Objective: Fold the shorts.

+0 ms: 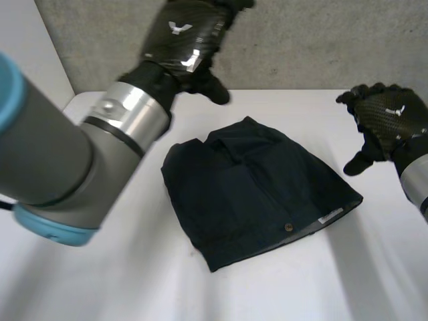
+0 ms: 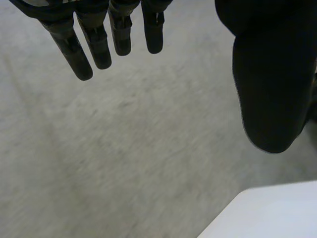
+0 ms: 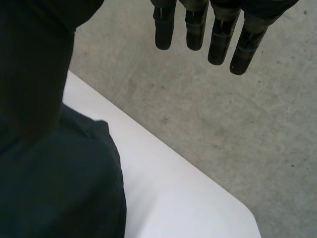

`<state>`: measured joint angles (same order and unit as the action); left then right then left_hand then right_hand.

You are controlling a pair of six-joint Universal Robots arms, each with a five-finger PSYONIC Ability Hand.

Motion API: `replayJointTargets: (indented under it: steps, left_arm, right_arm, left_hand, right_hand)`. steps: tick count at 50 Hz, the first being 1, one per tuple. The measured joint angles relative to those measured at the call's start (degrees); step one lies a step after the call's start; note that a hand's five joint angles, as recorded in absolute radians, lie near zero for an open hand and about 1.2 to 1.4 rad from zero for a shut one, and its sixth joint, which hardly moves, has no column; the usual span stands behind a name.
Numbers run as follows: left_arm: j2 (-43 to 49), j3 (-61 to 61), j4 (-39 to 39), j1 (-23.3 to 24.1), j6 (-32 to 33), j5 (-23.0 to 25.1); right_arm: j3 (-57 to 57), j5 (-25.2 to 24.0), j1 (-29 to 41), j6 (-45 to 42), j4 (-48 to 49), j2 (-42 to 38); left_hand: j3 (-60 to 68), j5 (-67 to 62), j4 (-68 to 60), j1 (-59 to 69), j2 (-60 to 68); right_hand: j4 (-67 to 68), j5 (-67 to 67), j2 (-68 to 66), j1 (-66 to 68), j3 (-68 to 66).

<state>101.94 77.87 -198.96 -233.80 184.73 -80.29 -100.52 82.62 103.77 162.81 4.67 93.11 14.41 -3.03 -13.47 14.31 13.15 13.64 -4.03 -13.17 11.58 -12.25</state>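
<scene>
Looking from head view: dark shorts (image 1: pixel 257 190) lie bunched at frame centre on the white table (image 1: pixel 80 281); left hand (image 1: pixel 184 40) is at upper left and right hand (image 1: pixel 388 124) at the right edge, both clear of the cloth.
Left wrist view: fingers (image 2: pixel 72 52) straight and apart, holding nothing.
Right wrist view: fingers (image 3: pixel 195 29) straight, empty; the shorts (image 3: pixel 59 198) lie under the thumb.
Handling: probably soft, light and limp; pinch the waistband edge or a hem corner.

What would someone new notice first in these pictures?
Dark shorts lie folded in the middle of the white table, their button toward the near side. The left hand hangs open above the table's far edge; the right hand hovers open beside the shorts.
</scene>
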Motion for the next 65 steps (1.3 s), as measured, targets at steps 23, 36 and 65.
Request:
replayJointTargets:
  steps: [23, 36, 65]
  left_arm:
    - [3.72, 15.56, 0.92, -18.3, 0.41, -0.12]
    - [14.11, 11.84, -0.02, -21.76, 0.56, 0.08]
    - [13.72, 12.7, -0.11, -21.5, 0.17, -0.1]
  right_arm:
    - [13.6, 0.24, 24.49, 22.53, -14.66, -23.28]
    - [17.73, 7.9, 31.72, 27.21, -7.42, -35.29]
    - [18.76, 27.4, 37.11, 9.14, 5.5, -45.32]
  left_hand:
    - [0.0, 0.0, 0.0, 0.0, 0.0]
    - [0.0, 0.0, 0.0, 0.0, 0.0]
    - [0.0, -0.02, 0.0, 0.0, 0.0]
  right_hand:
    - [0.0, 0.0, 0.0, 0.0, 0.0]
    - [0.0, 0.0, 0.0, 0.0, 0.0]
    - [1.67, -0.43, -1.94, 1.7, -2.4]
